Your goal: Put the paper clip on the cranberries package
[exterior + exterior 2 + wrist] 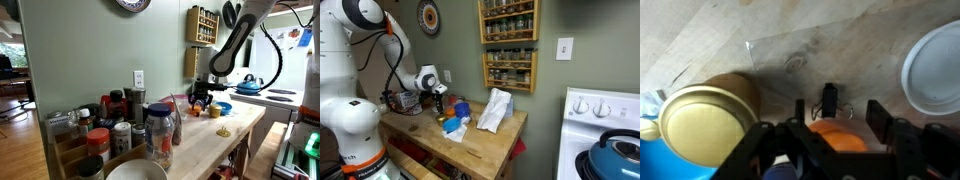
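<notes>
The claw (839,106) is spread wide and grips nothing. A small black clip (828,99) shows between its fingers, over the wooden counter (730,35). The pink-red cranberries package (176,117) stands just beside the big clear jar (158,133).

Daylight enters by the window (10,45) at the edge of an exterior view. The room is softly and evenly lit, and the wooden counter (215,140) is bright with only faint shadows. Every picture is small and grainy. In the wrist view my gripper (838,112) is dark and out of focus, the gold lid (700,125) has a dull sheen, and the white dish (937,62) is nearly washed out.
</notes>
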### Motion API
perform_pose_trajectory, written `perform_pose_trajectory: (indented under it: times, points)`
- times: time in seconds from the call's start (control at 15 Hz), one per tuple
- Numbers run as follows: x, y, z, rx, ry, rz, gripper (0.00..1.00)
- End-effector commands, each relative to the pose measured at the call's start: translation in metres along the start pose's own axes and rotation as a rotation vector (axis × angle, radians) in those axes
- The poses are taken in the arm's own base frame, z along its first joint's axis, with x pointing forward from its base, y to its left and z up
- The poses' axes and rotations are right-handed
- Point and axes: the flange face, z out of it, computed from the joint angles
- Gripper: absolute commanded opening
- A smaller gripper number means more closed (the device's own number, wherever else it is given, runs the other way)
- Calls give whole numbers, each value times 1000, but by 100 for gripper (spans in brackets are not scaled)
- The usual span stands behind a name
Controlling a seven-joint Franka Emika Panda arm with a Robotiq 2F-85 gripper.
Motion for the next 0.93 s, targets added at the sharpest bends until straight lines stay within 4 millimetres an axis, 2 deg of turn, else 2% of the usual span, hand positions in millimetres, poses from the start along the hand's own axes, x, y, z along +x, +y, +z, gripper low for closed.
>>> perform_pose_trajectory:
  times: [0.0, 0.13, 0.2, 0.27, 0.33, 0.87]
  points:
    - [-2, -4, 7, -3, 10, 0, 62]
    - [-3, -4, 8, -4, 9, -2, 61]
    - [-3, -4, 8, -6, 8, -3, 54]
    - [-3, -4, 9, -7, 7, -4, 56]
    - [-2, -3, 10, -9, 7, -3, 51]
    - [5, -2, 8, -9, 23, -7, 46]
